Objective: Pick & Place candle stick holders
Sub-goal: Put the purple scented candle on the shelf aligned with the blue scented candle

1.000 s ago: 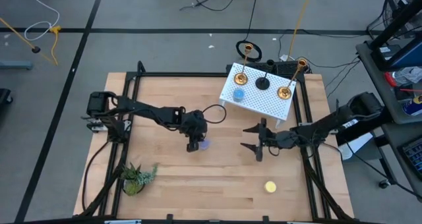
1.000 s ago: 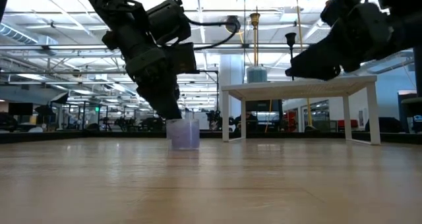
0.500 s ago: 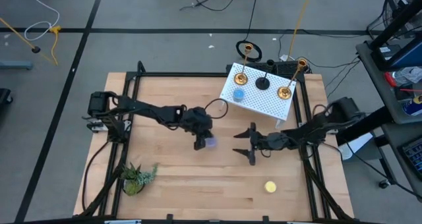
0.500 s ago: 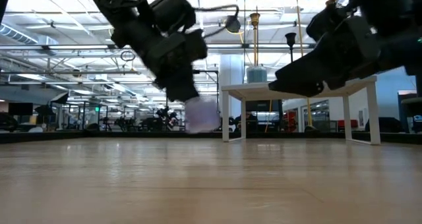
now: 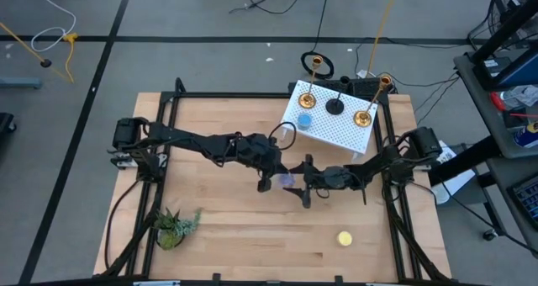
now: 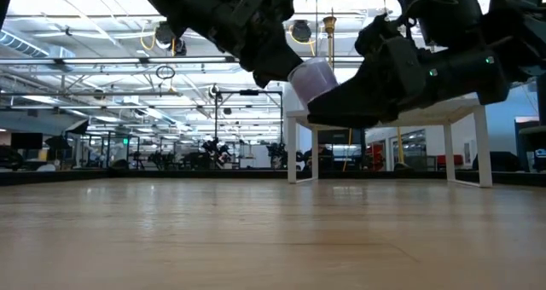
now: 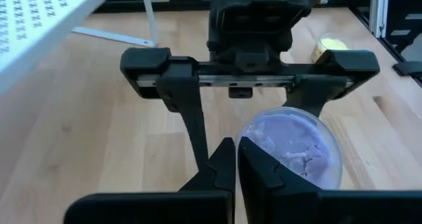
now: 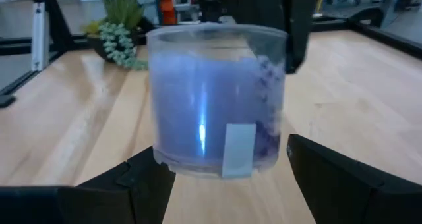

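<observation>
The lilac candle stick holder (image 5: 287, 182), a low round cup, hangs in the air over the table's middle. It shows tilted in the low view (image 6: 314, 77). My left gripper (image 5: 273, 178) is shut on it. My right gripper (image 5: 303, 182) is open and faces it from the table's right. Its two fingers (image 8: 135, 181) stand on either side of the cup (image 8: 217, 105); I cannot tell whether they touch it. The yellow holder (image 5: 344, 238) lies on the table near the front right. Two brass holders (image 5: 307, 97), a black one (image 5: 334, 107) and a blue one (image 5: 303, 119) stand on the white perforated stand (image 5: 345, 135). My left gripper pinches the lilac holder's wall at its rim (image 7: 245, 140), one finger inside the cup and one outside. The fingers come slanting down from the table's left. The holder is lifted clear of the table and tilted, its open top toward my left gripper.
A small green plant (image 5: 172, 225) stands at the table's front left. The white stand takes the far right corner. Bare wood lies below the two grippers and along the front between the plant and the yellow holder.
My left gripper has lifted the lilac holder off the table and carried it up and toward the table's right, tipping it. My right gripper has moved toward the table's left, staying open, until its fingers stand around the holder.
</observation>
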Robot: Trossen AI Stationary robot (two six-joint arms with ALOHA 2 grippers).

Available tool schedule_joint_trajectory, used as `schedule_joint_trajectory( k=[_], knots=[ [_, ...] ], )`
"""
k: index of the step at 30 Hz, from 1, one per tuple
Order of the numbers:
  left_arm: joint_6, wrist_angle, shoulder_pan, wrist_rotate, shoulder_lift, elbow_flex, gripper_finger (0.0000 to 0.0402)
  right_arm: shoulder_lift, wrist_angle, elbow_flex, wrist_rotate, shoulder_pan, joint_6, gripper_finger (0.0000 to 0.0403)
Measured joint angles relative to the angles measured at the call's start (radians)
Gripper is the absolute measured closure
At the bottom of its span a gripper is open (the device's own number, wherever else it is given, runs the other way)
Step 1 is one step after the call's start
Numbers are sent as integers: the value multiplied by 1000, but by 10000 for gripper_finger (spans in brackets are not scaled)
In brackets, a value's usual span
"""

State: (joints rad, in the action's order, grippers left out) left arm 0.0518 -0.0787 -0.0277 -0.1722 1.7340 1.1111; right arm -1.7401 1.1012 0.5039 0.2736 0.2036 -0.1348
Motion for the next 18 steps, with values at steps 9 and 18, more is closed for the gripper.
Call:
schedule_joint_trajectory(
  k=[9,18],
  knots=[
    [-4,-2,2,14,0,5,397,-1,32,13,-17,-2,20,124],
    [17,-3,4,44,0,5,397,1,40,15,-86,-1,-17,124]
  ],
)
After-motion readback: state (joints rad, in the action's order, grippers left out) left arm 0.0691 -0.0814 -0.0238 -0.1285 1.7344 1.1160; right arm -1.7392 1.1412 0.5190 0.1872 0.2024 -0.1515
